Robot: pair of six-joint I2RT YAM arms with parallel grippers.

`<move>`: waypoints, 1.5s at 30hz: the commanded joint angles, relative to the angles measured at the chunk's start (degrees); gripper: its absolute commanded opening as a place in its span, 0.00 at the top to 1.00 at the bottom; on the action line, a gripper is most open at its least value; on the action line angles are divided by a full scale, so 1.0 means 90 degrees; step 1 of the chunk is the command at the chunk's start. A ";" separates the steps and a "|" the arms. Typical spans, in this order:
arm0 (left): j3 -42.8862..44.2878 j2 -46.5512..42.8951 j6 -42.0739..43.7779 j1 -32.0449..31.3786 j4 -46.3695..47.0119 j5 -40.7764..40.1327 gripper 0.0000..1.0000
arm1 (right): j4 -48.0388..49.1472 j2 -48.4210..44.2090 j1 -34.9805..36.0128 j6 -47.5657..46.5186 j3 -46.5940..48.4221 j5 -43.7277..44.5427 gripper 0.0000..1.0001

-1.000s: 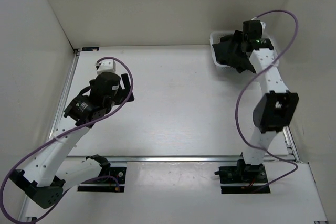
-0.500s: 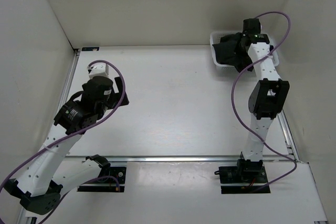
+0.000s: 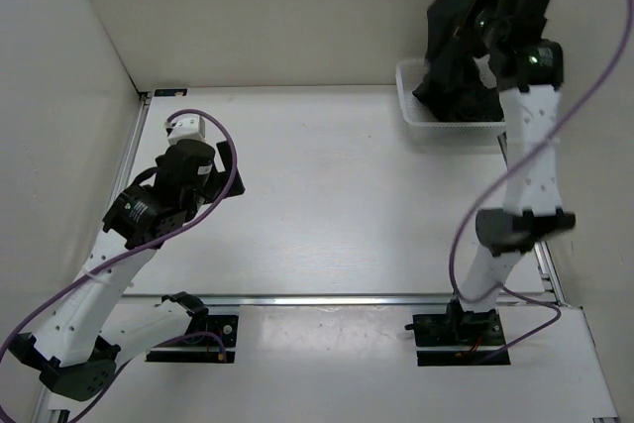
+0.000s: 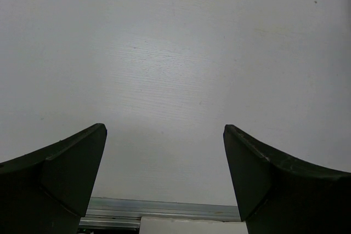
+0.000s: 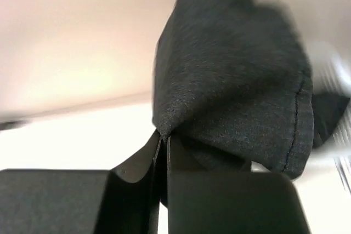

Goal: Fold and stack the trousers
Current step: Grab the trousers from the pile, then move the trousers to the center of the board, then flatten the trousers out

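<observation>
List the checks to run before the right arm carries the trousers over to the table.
1. Right gripper shut on the trousers: ok.
2. Trousers wholly out of the basket: not ok, the lower part hangs into it.
3. Left gripper open: ok.
4. Left gripper apart from the fabric, over bare table: ok.
5. Waistband and legs told apart: cannot tell, the fabric is bunched.

trousers [image 5: 230,80] blurred (upper edge), basket [image 5: 333,69] smeared
</observation>
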 commanded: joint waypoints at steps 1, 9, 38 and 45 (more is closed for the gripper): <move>0.0294 0.0075 -0.0117 0.0030 -0.0032 0.0007 0.00 | 0.0969 -0.2094 0.0798 -0.0471 0.0020 -0.0559 1.00; -0.0097 0.0152 -0.0381 0.0030 0.0339 0.0231 0.00 | 0.1646 -0.4078 0.2791 -0.0376 -0.6439 -0.0218 0.38; 0.0939 0.5211 -0.1201 -0.1825 0.2038 0.2322 0.00 | 0.1292 -0.1982 -0.0938 0.0758 -0.7445 -0.0070 0.00; 0.1290 0.6060 -0.1085 -0.1552 0.2038 0.2244 0.02 | 0.1361 -0.0401 -0.0997 0.0885 -0.6391 -0.0237 0.04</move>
